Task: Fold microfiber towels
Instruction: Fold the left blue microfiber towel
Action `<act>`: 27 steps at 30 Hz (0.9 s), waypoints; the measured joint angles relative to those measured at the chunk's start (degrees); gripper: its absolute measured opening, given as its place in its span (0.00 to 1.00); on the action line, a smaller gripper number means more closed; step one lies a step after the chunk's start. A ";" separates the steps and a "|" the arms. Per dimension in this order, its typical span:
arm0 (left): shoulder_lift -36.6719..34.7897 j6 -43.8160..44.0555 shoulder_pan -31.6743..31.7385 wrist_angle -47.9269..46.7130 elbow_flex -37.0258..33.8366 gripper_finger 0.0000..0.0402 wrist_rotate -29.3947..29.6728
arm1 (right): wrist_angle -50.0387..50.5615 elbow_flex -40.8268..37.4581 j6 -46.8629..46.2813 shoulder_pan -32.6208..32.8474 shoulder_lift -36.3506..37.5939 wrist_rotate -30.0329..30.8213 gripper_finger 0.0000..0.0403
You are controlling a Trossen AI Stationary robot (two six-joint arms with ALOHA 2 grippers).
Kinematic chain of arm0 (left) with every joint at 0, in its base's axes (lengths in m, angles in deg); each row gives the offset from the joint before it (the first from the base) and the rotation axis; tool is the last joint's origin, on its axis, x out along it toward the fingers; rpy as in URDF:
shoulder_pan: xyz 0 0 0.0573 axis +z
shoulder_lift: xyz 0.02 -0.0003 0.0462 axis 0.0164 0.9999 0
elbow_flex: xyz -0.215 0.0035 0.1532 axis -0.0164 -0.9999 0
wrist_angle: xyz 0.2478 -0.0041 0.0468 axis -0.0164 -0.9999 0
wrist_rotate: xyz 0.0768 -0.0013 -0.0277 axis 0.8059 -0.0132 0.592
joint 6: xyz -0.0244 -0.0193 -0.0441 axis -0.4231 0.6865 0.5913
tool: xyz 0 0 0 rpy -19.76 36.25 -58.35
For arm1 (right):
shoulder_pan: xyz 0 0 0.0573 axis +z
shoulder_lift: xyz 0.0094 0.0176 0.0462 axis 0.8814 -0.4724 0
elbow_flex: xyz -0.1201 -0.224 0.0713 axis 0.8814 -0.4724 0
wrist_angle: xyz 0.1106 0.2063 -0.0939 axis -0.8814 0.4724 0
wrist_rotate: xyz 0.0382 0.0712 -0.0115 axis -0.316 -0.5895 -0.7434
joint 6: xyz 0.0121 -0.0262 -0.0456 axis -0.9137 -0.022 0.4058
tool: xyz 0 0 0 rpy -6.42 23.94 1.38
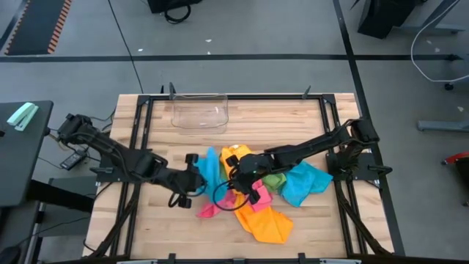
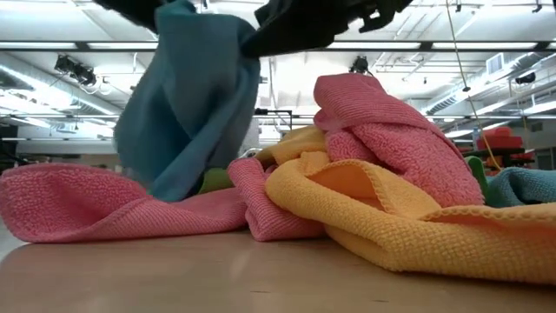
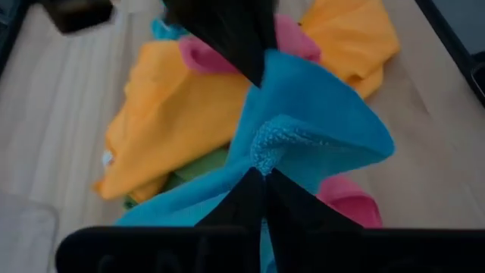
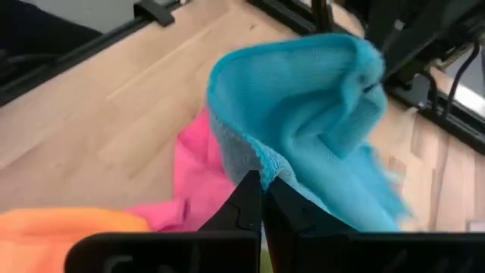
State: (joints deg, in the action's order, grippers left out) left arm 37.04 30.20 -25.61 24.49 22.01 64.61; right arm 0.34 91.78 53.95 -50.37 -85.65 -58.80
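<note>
I'm watching both arms working the same blue towel (image 1: pixel 209 170) near the middle of the wooden table (image 1: pixel 293 125). The left gripper (image 3: pixel 264 176) is clamping tight on one edge of it, and the right gripper (image 4: pixel 263 184) is pinching another edge, fingers closed, so the cloth is hanging lifted between them. Under it, the rest of the pile is lying toward the front edge: a pink towel (image 2: pixel 104 204), an orange-yellow towel (image 1: pixel 267 222), a bit of green towel (image 1: pixel 274 180) and a second blue towel (image 1: pixel 306 183). The clear plastic bin (image 1: pixel 199 111) is sitting by the back edge.
</note>
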 joint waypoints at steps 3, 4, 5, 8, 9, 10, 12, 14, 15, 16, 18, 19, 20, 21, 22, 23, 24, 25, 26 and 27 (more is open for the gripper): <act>0.00 1.18 -1.20 2.09 -2.64 0.03 0.42 | 0.05 1.79 -0.43 -0.09 -1.31 -1.72 0.02; 0.00 1.36 -1.52 2.99 -3.68 0.02 0.51 | 0.52 1.81 -0.77 -0.09 -1.55 -2.44 0.02; 0.00 1.67 -1.89 3.73 -4.52 0.02 0.85 | 0.19 2.09 -1.03 -0.09 -2.52 -3.56 0.02; -0.04 3.74 -3.09 4.03 -6.54 0.04 1.75 | -0.43 2.27 -1.55 0.26 -4.53 -5.46 0.02; -0.02 4.51 -3.50 4.61 -7.16 0.05 1.68 | -0.78 2.57 -1.71 0.37 -5.18 -5.66 0.02; 0.00 5.11 -3.96 4.30 -7.53 0.05 1.72 | -0.45 2.58 -1.69 0.37 -5.72 -5.71 0.02; -0.02 5.83 -4.96 3.99 -7.72 0.05 1.70 | -0.41 2.58 -1.74 0.37 -6.22 -5.81 0.02; -0.37 5.94 -5.99 3.68 -7.68 0.04 1.73 | -0.79 2.72 -1.62 0.31 -6.62 -6.07 0.02; -0.61 5.72 -6.36 3.71 -7.41 0.03 1.83 | -0.32 2.67 -1.49 0.31 -6.48 -5.92 0.02; -0.82 5.43 -6.73 3.89 -7.00 0.03 2.18 | 0.04 2.58 -1.22 0.25 -6.35 -5.72 0.02; -1.68 4.19 -7.17 3.04 -6.40 0.02 4.06 | 0.45 2.58 -0.36 -0.10 -5.50 -4.92 0.02; -2.03 3.07 -7.17 2.90 -6.05 0.02 5.19 | 0.77 2.58 0.18 -0.16 -4.95 -4.43 0.02; -2.47 2.29 -7.09 2.58 -5.59 0.02 6.58 | 0.51 2.60 0.73 -0.43 -4.27 -4.15 0.02; -2.99 1.39 -6.97 1.78 -5.12 0.03 8.27 | 0.69 2.60 1.63 -0.66 -3.67 -3.67 0.02; -3.55 0.91 -6.77 0.93 -4.45 0.04 10.24 | 0.94 2.64 2.34 -0.89 -3.24 -3.07 0.02; -3.92 0.54 -6.52 0.24 -3.72 0.05 12.13 | 1.62 2.64 3.02 -1.18 -2.74 -2.01 0.02; -4.32 0.07 -6.27 -0.67 -3.03 0.06 13.93 | 2.38 2.63 3.74 -1.55 -2.35 -1.10 0.02; -4.87 -0.03 -6.09 -1.91 -2.53 0.06 15.68 | 2.75 2.62 4.36 -1.94 -1.78 -0.27 0.02; -5.35 -0.18 -6.03 -3.02 -2.22 0.06 17.62 | 3.34 2.62 4.82 -2.45 -1.10 0.54 0.02; -5.88 -0.42 -5.87 -3.50 -2.02 0.06 19.51 | 3.50 2.62 5.14 -2.99 -0.41 1.26 0.02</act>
State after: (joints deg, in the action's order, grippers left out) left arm 31.16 29.78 -31.48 20.99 20.00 84.12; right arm 3.84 94.40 59.09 -53.36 -86.06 -57.54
